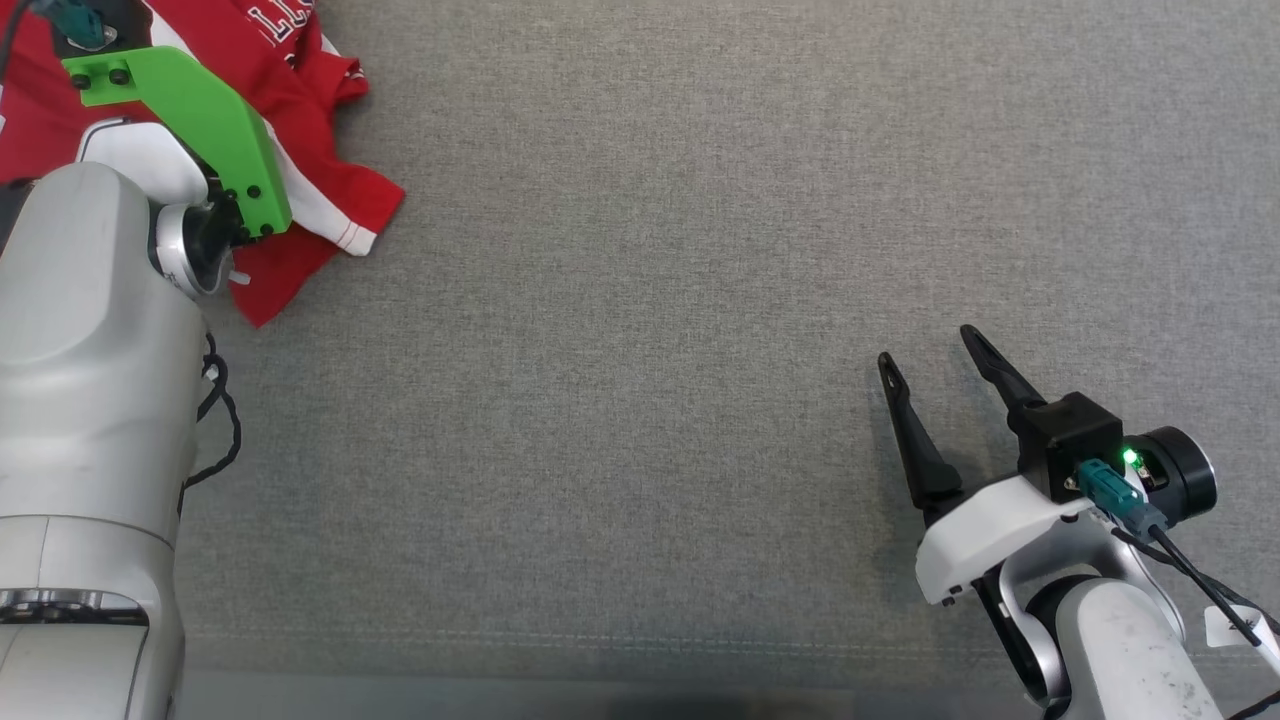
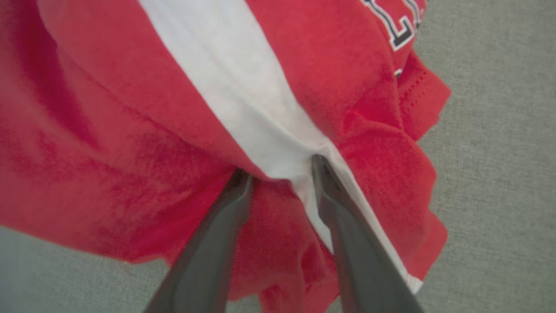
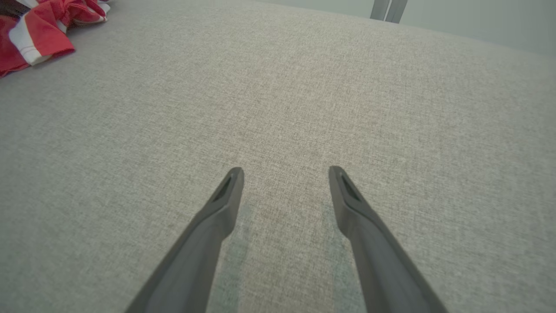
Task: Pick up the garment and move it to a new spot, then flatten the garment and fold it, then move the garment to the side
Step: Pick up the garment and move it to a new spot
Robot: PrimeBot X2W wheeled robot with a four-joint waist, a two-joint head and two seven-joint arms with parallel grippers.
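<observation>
Left gripper (image 2: 281,168): fingers spread, tips astride a garment (image 2: 108,108) fold.
Right gripper (image 3: 284,174): spread; garment well up-left.

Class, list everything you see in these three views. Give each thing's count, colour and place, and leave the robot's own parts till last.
garment: one, red with a white stripe and lettering, crumpled at the surface's far left
fabric surface: one, grey, under everything
upright post: one, dark grey, beyond the surface's far edge
green bracket: one, bright green, on the left wrist, above the garment
left gripper: one, dark fingers apart, tips in the garment
right gripper: one, dark fingers open, over the surface at near right
</observation>
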